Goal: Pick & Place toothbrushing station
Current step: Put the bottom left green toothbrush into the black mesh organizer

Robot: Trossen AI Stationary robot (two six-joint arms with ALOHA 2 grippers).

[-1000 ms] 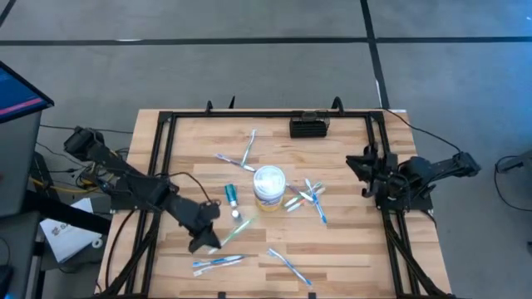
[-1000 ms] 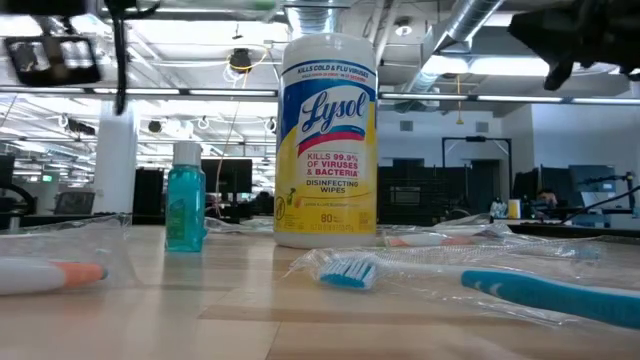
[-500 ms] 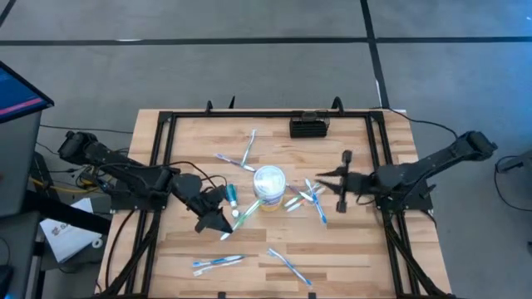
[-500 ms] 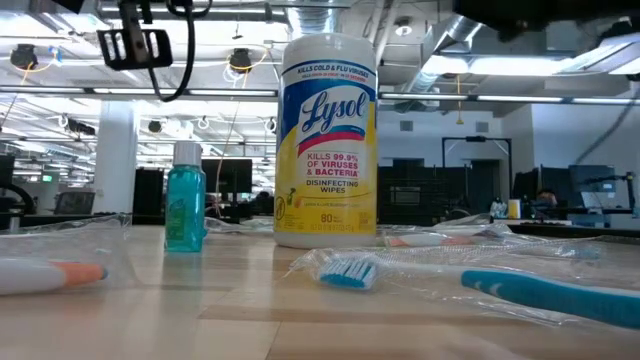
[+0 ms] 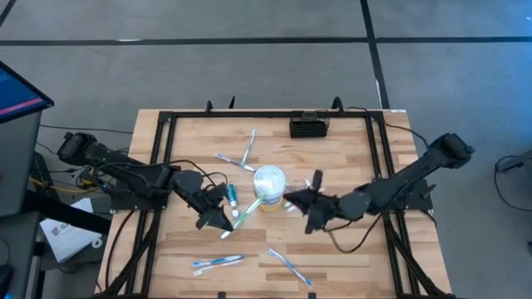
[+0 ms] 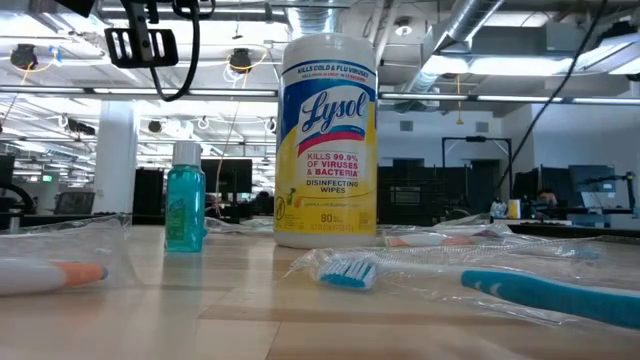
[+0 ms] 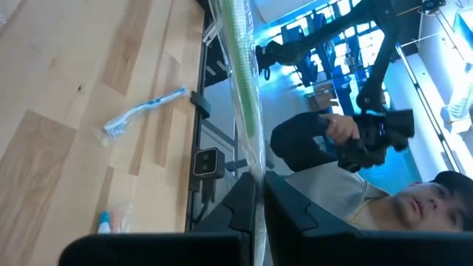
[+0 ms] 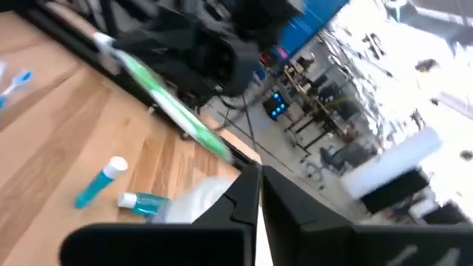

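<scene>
The toothbrushing station, a small black slotted rack (image 5: 309,126), stands at the table's far edge, and no gripper is near it. My left gripper (image 5: 218,219), left of the white Lysol tub (image 5: 268,183), is shut on a green toothbrush in a clear wrapper (image 5: 249,209). My right gripper (image 5: 307,204) reaches in from the right. It hovers, shut, over the wrapped toothbrushes (image 5: 314,193) right of the tub. In the right wrist view its fingers (image 8: 244,199) stand close together, and I see nothing held between them. My left gripper pinches the wrapped green toothbrush between its two fingers, on the handle (image 7: 255,159) near one end. The long remainder (image 7: 240,66) sticks out past the fingertips toward the tub. The brush is lifted clear of the table, slanting.
Wrapped toothbrushes lie scattered at the far left (image 5: 248,151), near left (image 5: 218,262) and near middle (image 5: 289,264). A teal bottle (image 5: 232,194) lies left of the tub. Black frame rails (image 5: 164,166) run along the table's sides. A person (image 7: 347,170) shows beyond the table.
My right arm has swung out from its place at the table's right edge toward the middle and now hovers right of the tub. My left gripper has carried the green toothbrush a little toward the far edge and the tub, then held still.
</scene>
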